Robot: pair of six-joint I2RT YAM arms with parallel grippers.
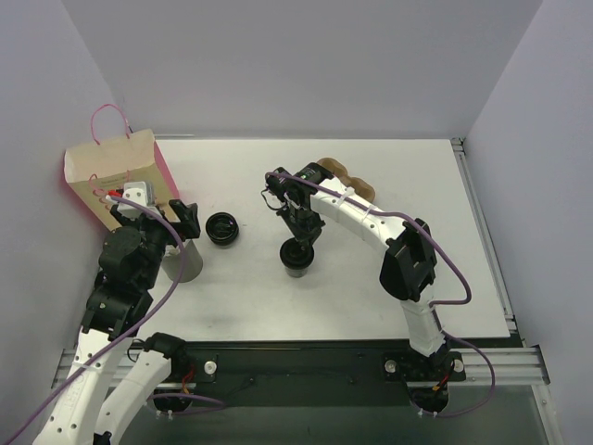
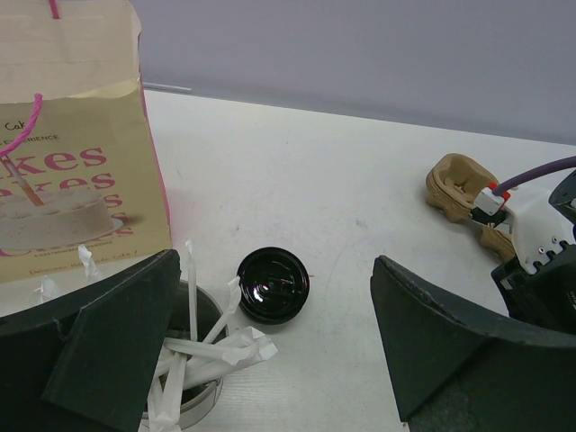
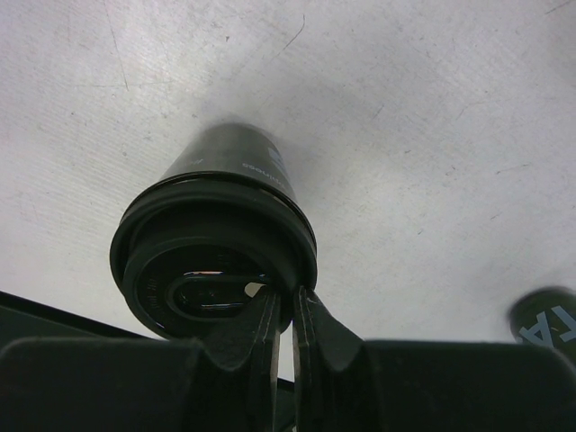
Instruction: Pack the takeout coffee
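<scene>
Top external view: a paper bag (image 1: 116,171) stands at the far left, and the left gripper (image 2: 274,261) beside it gapes wide, holding nothing. Right of centre the takeout coffee (image 1: 296,258) stands upright. The right gripper (image 3: 286,301) is nearly closed, seemingly pressing on its lid. The paper is probably light and crushable; better to grip the wall below the lid.

Coffee (image 1: 296,257) lid black; bag (image 1: 116,167) tan, pink-handled.

Cups: three – black-lidded cup (image 3: 216,261), dark open cup (image 2: 273,285), tall grey cup (image 1: 193,252). Paper bag (image 2: 72,162): one. Cardboard carrier (image 2: 459,184): one.
</scene>
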